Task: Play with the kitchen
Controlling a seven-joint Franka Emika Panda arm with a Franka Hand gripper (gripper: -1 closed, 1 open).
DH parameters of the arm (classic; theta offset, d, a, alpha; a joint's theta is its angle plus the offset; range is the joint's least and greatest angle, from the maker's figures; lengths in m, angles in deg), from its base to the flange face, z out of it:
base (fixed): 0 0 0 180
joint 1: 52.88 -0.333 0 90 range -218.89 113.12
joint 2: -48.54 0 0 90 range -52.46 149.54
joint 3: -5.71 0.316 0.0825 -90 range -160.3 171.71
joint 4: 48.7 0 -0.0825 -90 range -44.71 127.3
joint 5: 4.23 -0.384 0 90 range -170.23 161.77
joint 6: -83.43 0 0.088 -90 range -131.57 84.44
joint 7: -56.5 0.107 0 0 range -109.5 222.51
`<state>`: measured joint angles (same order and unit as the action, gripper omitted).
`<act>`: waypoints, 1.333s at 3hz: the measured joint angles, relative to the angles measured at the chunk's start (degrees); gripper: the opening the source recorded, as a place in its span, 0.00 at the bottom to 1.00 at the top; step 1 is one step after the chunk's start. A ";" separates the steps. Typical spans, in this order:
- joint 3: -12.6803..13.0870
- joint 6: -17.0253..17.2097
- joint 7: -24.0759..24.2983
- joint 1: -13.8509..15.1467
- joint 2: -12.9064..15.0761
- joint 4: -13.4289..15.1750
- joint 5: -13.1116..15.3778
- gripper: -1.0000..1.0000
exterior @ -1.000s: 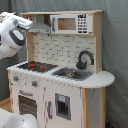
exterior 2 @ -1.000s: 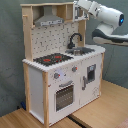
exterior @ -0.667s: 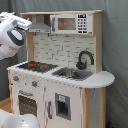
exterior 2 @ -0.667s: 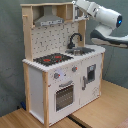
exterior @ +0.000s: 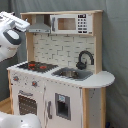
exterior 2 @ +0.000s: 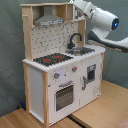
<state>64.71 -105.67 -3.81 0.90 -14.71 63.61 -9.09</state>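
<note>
Jaw state cannot be determined: the gripper end lies behind the kitchen's (exterior 2: 62,65) upper shelf in the second exterior view and is blurred in the first exterior view. The white arm (exterior 2: 100,17) extends from the second exterior view's right toward the top. The kitchen stands upright on a wooden table (exterior 2: 107,110).

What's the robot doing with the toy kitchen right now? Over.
Arm up high by the kitchen's top shelf; jaws can't be made out. Kitchen upright, oven door shut, faucet over the sink. Nothing blocking the stovetop. Over.
</note>
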 joint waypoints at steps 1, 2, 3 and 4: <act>-0.22 2.66 5.57 2.47 -3.57 -1.30 -0.02 1.00; -0.60 5.73 10.86 4.58 -6.93 -2.56 -0.02 1.00; -1.13 9.13 15.90 6.38 -10.04 -3.87 -0.02 1.00; -1.90 12.70 20.52 7.90 -12.79 -5.15 -0.02 1.00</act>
<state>62.82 -92.97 16.71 8.80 -27.50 58.46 -9.12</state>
